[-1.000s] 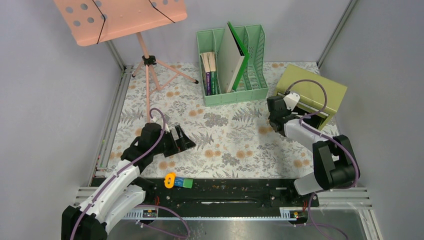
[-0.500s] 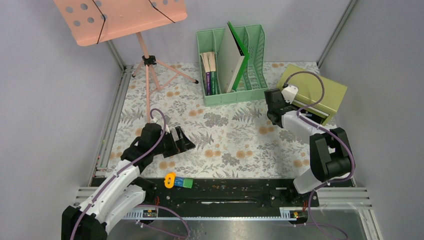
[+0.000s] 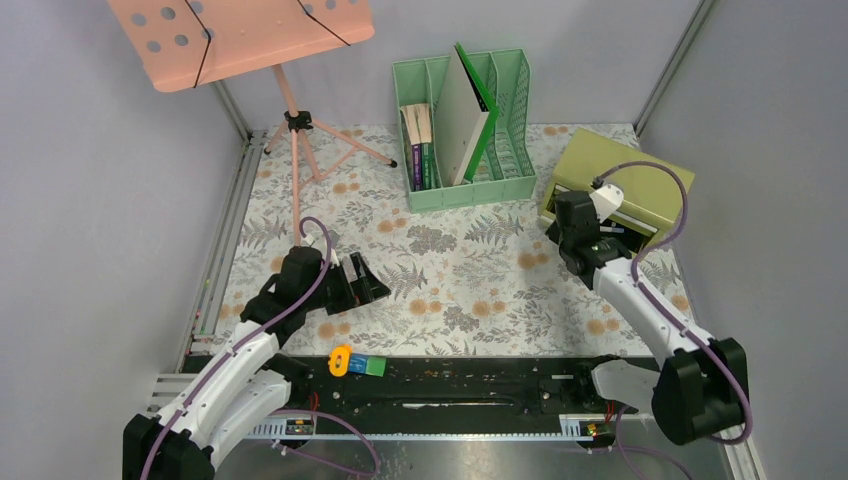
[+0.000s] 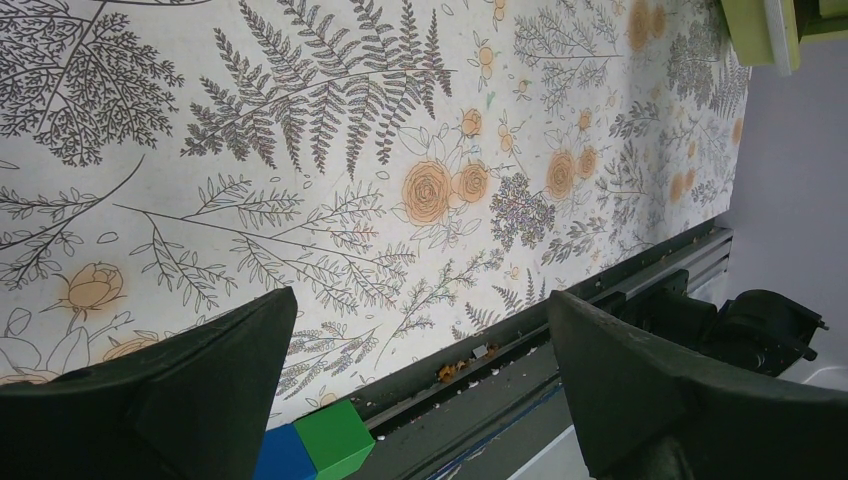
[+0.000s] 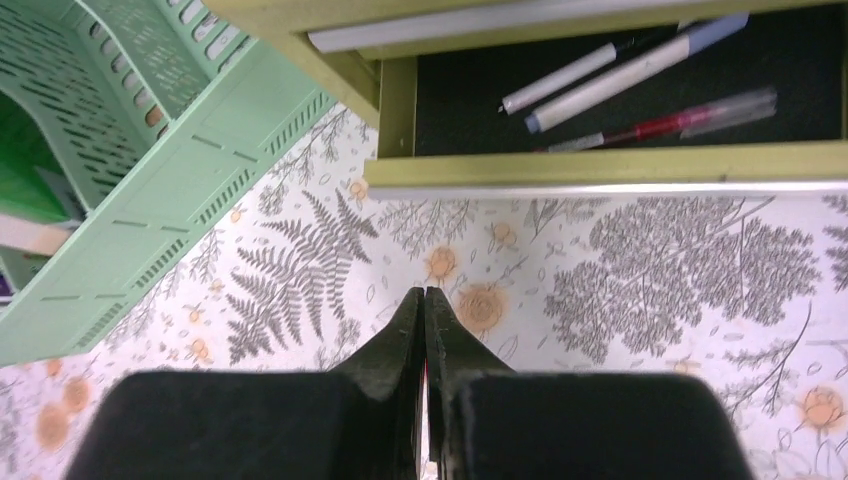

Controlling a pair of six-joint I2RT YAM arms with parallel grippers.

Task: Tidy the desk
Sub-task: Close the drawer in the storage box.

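The desk (image 3: 460, 290) is a tabletop in pale cloth with ferns and orange flowers. My left gripper (image 3: 360, 280) is open and empty, low over the cloth at the left, near the front rail; its wrist view (image 4: 420, 310) shows bare cloth between the jaws. My right gripper (image 3: 566, 212) is shut and hangs well above the cloth in front of the olive-green drawer box (image 3: 625, 185). In the right wrist view (image 5: 424, 295) its fingers meet, with a thin red sliver between them. The open drawer (image 5: 620, 155) holds a white pen (image 5: 560, 80), a lavender marker (image 5: 640, 70) and a red pen (image 5: 670, 120).
A mint-green file organizer (image 3: 465, 130) with books and a green folder stands at the back centre. A pink music stand (image 3: 240, 35) is at the back left on a tripod. A yellow piece (image 3: 340, 360), a blue block (image 3: 358, 365) and a green block (image 4: 335, 440) lie on the front rail.
My right arm has swung its elbow out to the right and the gripper has risen, still at the drawer box's front. The left arm has not moved.
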